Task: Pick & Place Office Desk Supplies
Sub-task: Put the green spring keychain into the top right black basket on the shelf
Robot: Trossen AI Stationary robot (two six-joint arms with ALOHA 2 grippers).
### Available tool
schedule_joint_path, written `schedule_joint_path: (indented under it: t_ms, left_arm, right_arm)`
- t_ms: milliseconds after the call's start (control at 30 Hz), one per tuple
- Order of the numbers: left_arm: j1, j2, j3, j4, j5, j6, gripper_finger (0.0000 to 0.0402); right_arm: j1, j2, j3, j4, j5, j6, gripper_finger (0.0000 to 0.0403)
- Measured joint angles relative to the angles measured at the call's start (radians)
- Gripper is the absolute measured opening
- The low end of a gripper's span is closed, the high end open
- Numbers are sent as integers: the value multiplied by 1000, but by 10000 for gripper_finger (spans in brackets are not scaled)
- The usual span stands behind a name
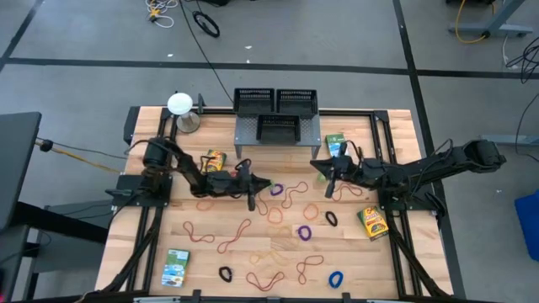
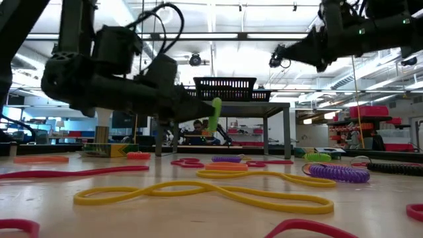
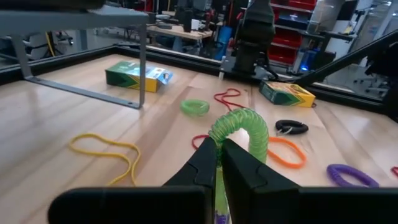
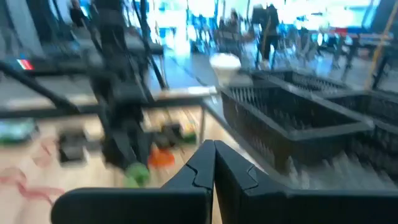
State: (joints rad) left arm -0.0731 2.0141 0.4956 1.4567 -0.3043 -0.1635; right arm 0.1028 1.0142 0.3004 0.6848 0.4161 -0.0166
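Carry step, by the look of it. Clamped tight in the left gripper (image 3: 219,155): a green curly loop (image 3: 239,127), pinched at one side, with the rest arching up over the fingertips. Held up off the table (image 1: 210,252), a bit left of the middle, not touching the wood. Nothing else in that grip. Lots more loops lying flat all over the near half, such as a long yellow loop (image 2: 198,192) close to the near edge and a purple curly loop (image 2: 340,173) off to the right. Small card boxes near the edges too, one at the near left corner (image 1: 177,268). Over to the right of the middle, up high: the right gripper (image 4: 214,158), fingers pressed together with nothing between them, moving toward the left gripper, close to the black mesh trays (image 1: 278,128). Three trays in all, sitting on the grey shelf (image 1: 244,135) at the far middle of the table, well apart from the green curly loop. Probably next: hold the loop about where it is while the right gripper opens and comes over to take it. The later carry to a tray needs enough height to clear the shelf top and the tray wall. Needs care on the way as well, since a springy loop held by one side may swing or catch on the mesh. Best to keep steady for the right arm, so close by the trays.
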Motion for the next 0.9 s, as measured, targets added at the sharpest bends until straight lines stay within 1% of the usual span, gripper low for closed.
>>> schedule_joint_path:
  t_ms: [100,233,333,400,433,533,700,800,900]
  left_arm:
    - [11,13,16,10,-3,0,16]
    - [22,14,18,7,-10,2,16]
    - [29,14,18,6,-10,7,16]
    - [35,14,18,6,-10,11,16]
    - [37,14,18,6,-9,11,16]
    - [44,14,18,4,-10,15,16]
    - [44,14,18,3,-17,31,16]
    - [43,14,18,-7,-18,34,16]
    - [43,14,18,-20,-18,34,16]
  right_arm:
    - [4,0,0,86,-37,12,9]
    - [14,-1,0,127,-108,31,9]
    - [8,2,1,125,-129,114,9]
    - [13,22,9,53,-122,176,5]
    - [27,48,18,3,-101,209,4]
    - [77,177,72,-100,15,299,6]
    - [119,424,203,-112,107,415,19]
    - [119,542,284,-123,113,457,46]
    - [112,626,357,-129,123,457,85]
